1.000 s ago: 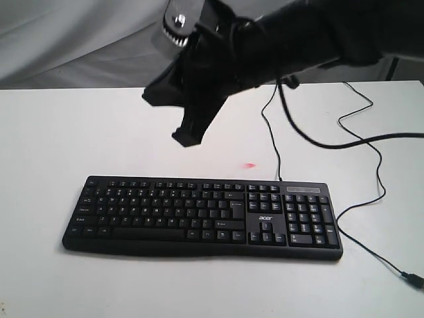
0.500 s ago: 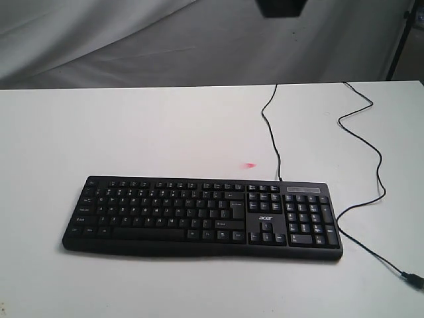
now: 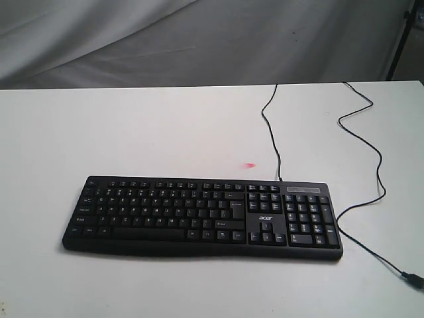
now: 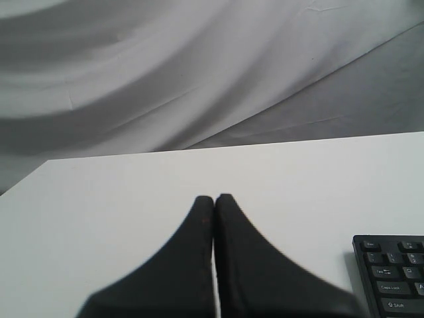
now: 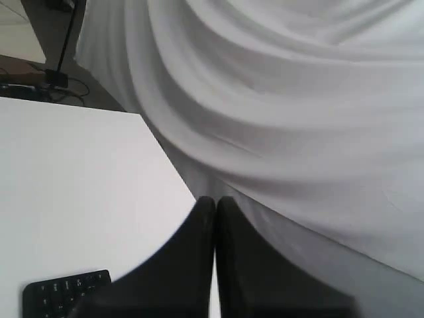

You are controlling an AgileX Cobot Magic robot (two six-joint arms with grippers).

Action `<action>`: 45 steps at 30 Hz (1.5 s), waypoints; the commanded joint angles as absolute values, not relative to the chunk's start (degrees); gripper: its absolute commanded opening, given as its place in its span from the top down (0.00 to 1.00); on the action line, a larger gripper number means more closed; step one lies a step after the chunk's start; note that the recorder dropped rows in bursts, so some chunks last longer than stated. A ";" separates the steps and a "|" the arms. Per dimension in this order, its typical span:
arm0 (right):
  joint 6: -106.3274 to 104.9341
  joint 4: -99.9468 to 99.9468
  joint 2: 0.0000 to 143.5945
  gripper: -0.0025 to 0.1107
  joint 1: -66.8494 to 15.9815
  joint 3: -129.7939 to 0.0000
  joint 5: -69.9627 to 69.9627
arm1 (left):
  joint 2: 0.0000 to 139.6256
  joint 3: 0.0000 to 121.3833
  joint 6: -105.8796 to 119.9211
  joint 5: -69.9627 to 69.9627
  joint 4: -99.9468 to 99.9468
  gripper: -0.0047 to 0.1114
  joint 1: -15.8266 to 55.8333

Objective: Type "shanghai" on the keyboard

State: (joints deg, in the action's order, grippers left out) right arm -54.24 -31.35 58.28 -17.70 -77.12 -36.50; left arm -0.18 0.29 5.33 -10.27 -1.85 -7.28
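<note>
The keyboard (image 3: 202, 215) lies flat on the white table (image 3: 165, 126), clear of both grippers, which touch nothing. The exterior view alone shows it whole: one black board, letter keys, number pad and a small white logo. Each wrist view catches only one end of it. The left gripper (image 4: 214, 199) has its two black fingers pressed together, with only a hairline seam between them. It hangs over bare table off the keyboard's left end (image 4: 394, 275), where the Caps Lock and Shift keys can be read, near the fingers but apart from them. The right gripper (image 5: 214, 200) is closed the same way, fingers meeting along a thin line. It points past the table edge toward the white cloth (image 5: 298, 99), and a corner of the keyboard (image 5: 63, 291) shows off to one side of it. How high either gripper hangs above the table cannot be told. The two grippers show only in their own wrist views. The exterior view adds a thin black cable (image 3: 271, 126) running from the keyboard's back edge to the far side of the table. A second black run (image 3: 371, 152) snakes past the number-pad end to one plug (image 3: 414, 280). Whether these are one cord or two cannot be told. One small pink spot (image 3: 249, 165) marks the table just behind the keyboard. The right wrist view alone shows a dark stand (image 5: 63, 46) and floor wires beyond the table.
</note>
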 commanded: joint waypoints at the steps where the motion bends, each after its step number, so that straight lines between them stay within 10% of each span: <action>1: -53.89 -30.07 58.31 0.98 -17.20 -77.44 -34.74 | 0.00 0.00 5.18 -9.97 -1.82 0.95 -7.07; 11: -51.16 -21.84 57.73 0.98 -17.20 -77.44 -28.09 | 0.00 0.00 5.18 -9.97 -1.82 0.95 -7.07; 18: -6.43 15.19 50.81 0.98 -17.18 -76.94 -42.46 | 0.00 0.00 5.18 -9.97 -1.82 0.95 -7.07; 31: 3.28 17.39 30.01 0.98 -6.71 -33.82 -3.85 | 0.00 0.00 5.18 -9.97 -1.82 0.95 -7.07; 45: 1.77 14.69 18.26 0.98 -3.33 -19.87 -2.86 | 0.00 0.00 5.18 -9.97 -1.82 0.95 -7.07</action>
State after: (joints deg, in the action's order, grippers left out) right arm 2.78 15.11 20.85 -3.86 -21.15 -2.14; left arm -0.18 0.29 5.33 -10.27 -1.85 -7.28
